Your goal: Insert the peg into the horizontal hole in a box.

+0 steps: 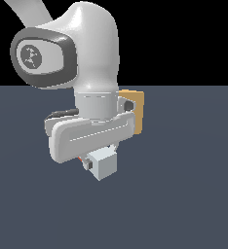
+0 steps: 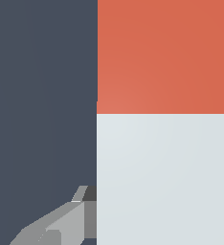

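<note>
Right up against the lens in the exterior view, the arm's big white wrist housing (image 1: 86,53) fills the upper middle, with the pale hand body slung crosswise beneath it. Below that hangs a small grey block, and just beside it a thin sliver of red-orange peeks out: together they're the peg (image 1: 81,160), only its red-orange half almost wholly hidden under the hand. The gripper (image 1: 94,163) itself is masked by the hand but for one finger against the block's left side, so this view won't say how wide it stands. Behind the wrist, toward the far edge of the dark slate floor (image 1: 184,194), the tan box (image 1: 137,112) shows only one strip of its side; the hole isn't visible. The floor runs bare toward the near edge and both sides.

Now the wrist view: the peg (image 2: 165,119) looms huge, red-orange half meeting pale grey-white half along a straight seam. One grey finger (image 2: 68,220) shows with its tip right at the white half's edge, apparently touching. The other finger is out of sight, so whether the pincer is clamped on the peg cannot be told. Dark floor (image 2: 42,95) fills everything alongside.
</note>
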Controlling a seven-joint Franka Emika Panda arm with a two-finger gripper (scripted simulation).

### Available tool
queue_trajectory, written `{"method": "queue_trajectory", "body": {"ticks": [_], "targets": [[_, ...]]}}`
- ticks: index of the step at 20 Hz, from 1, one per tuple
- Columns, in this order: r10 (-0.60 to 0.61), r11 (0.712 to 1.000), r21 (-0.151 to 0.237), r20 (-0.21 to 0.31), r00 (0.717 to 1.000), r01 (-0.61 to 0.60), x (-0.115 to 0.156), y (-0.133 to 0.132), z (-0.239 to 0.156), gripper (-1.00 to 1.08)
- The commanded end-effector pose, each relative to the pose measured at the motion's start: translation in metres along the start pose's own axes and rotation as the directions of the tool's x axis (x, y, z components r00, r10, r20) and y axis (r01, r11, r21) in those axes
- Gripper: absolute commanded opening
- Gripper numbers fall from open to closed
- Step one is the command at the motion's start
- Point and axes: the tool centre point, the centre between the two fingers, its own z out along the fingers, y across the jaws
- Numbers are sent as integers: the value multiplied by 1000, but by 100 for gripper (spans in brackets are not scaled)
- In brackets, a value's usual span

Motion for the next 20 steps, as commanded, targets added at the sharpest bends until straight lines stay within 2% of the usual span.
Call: {"method": "queue_trajectory", "body": {"ticks": [1, 12, 20], "targets": [[2, 1000, 0, 0, 1000, -2, 0, 1, 0, -100], [103, 995, -1, -1, 995, -103, 3, 27, -17, -100], [257, 967, -1, -1, 967, -257, 2, 67, -42, -100]]}}
